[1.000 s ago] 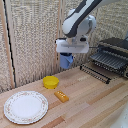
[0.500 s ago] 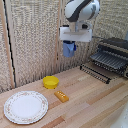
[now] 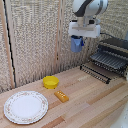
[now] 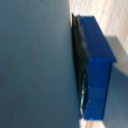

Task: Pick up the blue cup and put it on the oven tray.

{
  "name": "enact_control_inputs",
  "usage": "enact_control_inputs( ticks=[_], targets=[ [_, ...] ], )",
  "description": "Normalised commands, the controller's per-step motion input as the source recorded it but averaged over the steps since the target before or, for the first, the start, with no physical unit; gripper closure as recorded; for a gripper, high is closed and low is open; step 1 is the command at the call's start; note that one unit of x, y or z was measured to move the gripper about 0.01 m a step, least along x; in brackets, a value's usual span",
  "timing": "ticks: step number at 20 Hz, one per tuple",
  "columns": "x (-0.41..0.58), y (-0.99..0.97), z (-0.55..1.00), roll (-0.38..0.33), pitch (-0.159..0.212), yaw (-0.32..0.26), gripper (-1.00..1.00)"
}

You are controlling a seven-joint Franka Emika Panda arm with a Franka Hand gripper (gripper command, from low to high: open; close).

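The blue cup hangs high in the air, well above the wooden table, with my gripper shut on it. It is to the exterior view's left of the oven tray, a dark wire rack sticking out of the black and silver toaster oven. In the wrist view the blue cup fills most of the picture, with a blue finger pressed against its side and a strip of table beyond.
A yellow bowl and a small orange block lie on the table under and to the left of the arm. A round patterned white plate sits at the front left. A woven screen stands behind.
The gripper has risen with the blue cup and moved toward the exterior view's right, nearer the oven tray.
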Motion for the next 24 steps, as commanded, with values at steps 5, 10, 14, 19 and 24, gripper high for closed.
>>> enact_control_inputs(
  ticks=[5, 10, 14, 19, 24],
  targets=[
    [0.053, -0.8, 0.25, 0.0, 0.045, -0.137, 1.0],
    [0.0, -0.79, 0.21, 0.0, 0.059, -0.146, 1.0],
    [0.0, -0.85, 0.12, 0.0, 0.053, -0.121, 1.0],
    [0.0, -0.81, 0.0, -0.008, 0.049, -0.134, 1.0],
    [-0.023, -0.84, -0.18, -0.002, 0.016, -0.12, 1.0]
  ],
)
